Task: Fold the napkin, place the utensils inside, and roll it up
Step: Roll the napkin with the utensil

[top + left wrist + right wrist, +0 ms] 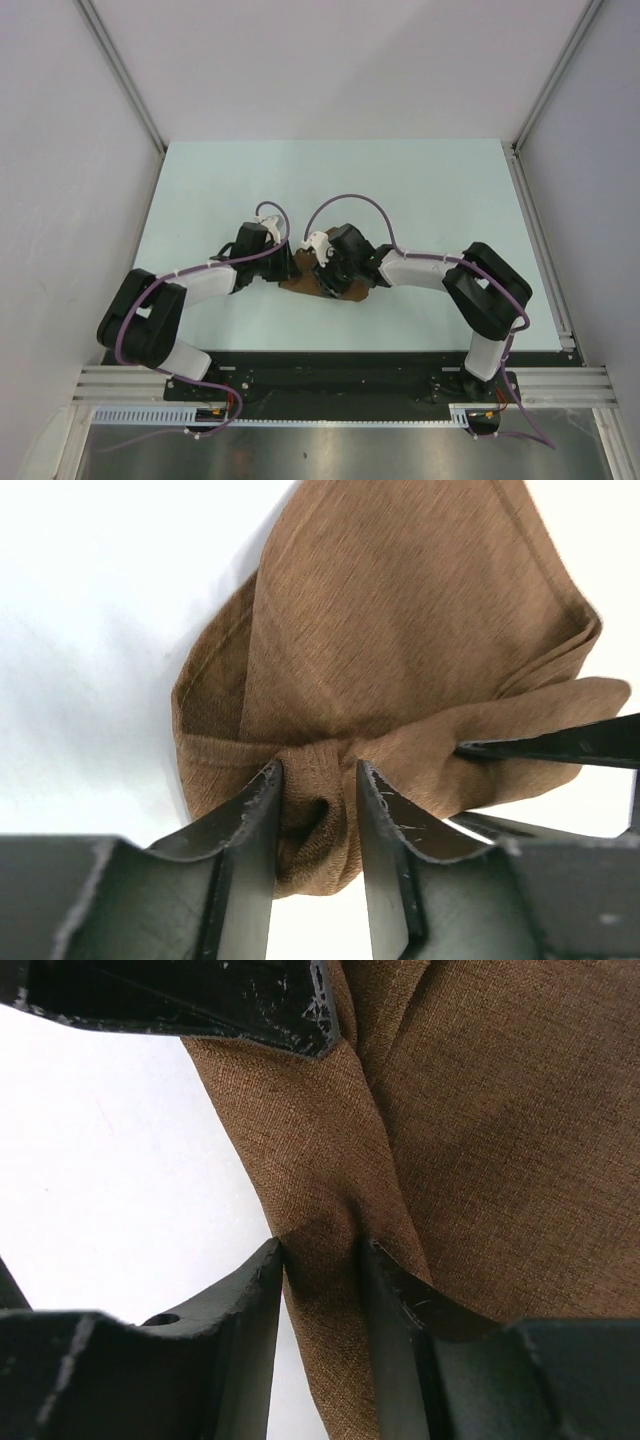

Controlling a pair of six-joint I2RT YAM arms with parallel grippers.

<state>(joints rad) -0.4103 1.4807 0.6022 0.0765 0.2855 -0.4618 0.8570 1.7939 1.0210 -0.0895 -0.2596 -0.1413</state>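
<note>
The brown napkin point(322, 288) lies bunched on the table's near middle, mostly hidden under both wrists in the top view. My left gripper point(318, 780) is part open around a rolled, bunched end of the napkin point(400, 620). My right gripper point(322, 1255) is part open around another fold of the napkin point(480, 1120). The two grippers meet over the cloth, left point(292, 268) and right point(330, 270). The right gripper's fingers point(560, 748) show at the right of the left wrist view. The fork and the dark-handled utensil are not in view.
The pale table point(330, 190) stretches behind and to both sides of the arms. Grey enclosure walls point(60, 150) stand left and right. A metal rail point(540, 240) runs along the table's right edge.
</note>
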